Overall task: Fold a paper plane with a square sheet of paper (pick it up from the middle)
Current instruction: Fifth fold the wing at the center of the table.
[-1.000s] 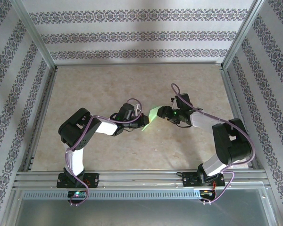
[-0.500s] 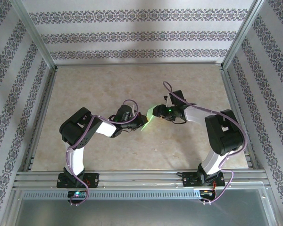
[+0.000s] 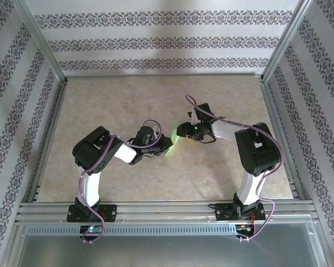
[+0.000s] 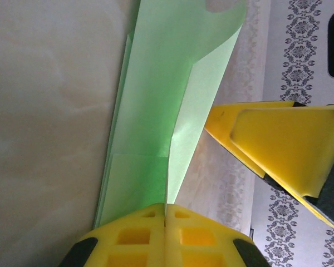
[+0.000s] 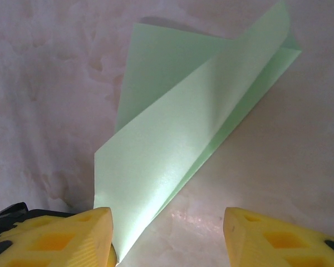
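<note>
The light green sheet of paper (image 4: 156, 111) is folded into a long, narrow, layered shape with one flap standing up. My left gripper (image 4: 166, 214) is shut on its near end, yellow pads pressed together on the fold. From above, the paper (image 3: 172, 142) hangs just over mid-table between the left gripper (image 3: 166, 146) and the right gripper (image 3: 181, 131). My right gripper (image 5: 167, 236) is open, with the paper (image 5: 178, 144) ahead of it. The paper's lower corner lies against the left fingertip (image 5: 72, 233); the other fingertip (image 5: 278, 239) stands well apart. One right finger (image 4: 278, 139) shows beside the paper.
The beige marbled table (image 3: 111, 105) is fenced by aluminium frame posts and a rail (image 3: 167, 210) at the near edge, with patterned walls (image 3: 156, 41) on three sides. Both arms meet near the centre, purple cables looping over them.
The right arm has swung left and closer to the paper, and its jaws have narrowed a little. The left gripper has held the paper almost still.
</note>
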Robot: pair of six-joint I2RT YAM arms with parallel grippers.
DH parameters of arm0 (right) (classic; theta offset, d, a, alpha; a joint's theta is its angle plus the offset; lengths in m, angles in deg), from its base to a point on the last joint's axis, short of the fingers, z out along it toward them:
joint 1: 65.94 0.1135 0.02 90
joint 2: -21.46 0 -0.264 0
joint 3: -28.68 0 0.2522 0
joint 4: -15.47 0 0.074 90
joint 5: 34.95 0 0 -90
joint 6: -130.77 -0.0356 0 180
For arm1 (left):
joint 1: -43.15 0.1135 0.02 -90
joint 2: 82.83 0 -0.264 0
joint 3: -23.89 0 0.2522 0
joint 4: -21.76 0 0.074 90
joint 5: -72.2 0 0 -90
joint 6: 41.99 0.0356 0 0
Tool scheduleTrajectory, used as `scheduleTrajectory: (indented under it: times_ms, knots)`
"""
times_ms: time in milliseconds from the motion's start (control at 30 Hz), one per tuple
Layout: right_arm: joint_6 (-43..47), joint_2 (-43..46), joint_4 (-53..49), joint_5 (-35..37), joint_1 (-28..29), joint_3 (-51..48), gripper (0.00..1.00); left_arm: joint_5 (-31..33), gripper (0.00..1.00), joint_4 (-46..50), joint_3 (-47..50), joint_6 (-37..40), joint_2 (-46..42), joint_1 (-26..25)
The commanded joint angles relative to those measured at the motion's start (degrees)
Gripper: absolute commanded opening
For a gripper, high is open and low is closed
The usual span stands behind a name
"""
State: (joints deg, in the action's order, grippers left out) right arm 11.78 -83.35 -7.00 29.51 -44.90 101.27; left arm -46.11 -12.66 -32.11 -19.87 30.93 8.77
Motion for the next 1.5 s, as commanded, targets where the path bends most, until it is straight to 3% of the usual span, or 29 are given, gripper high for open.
scheduleTrajectory:
  times_ms: [0,400,800,1467]
  knots:
    - [2.5,-1.8,-2.5,0.8,0.7,2.2,0.55,0.0,0.03,-3.1,0.7,-0.7,0.7,0.9]
    - [1.7,-6.6,-6.7,3.2,1.4,6.3,0.53,-0.4,0.07,-4.4,1.3,-1.1,1.1,1.0]
    - [1.0,-11.3,-14.1,8.6,2.6,10.6,0.6,-0.8,0.14,-4.4,1.4,-0.8,0.5,1.3]
    - [-1.0,-14.0,-20.6,13.5,3.0,14.0,0.68,0.4,0.23,5.0,1.6,3.5,-4.9,1.4]
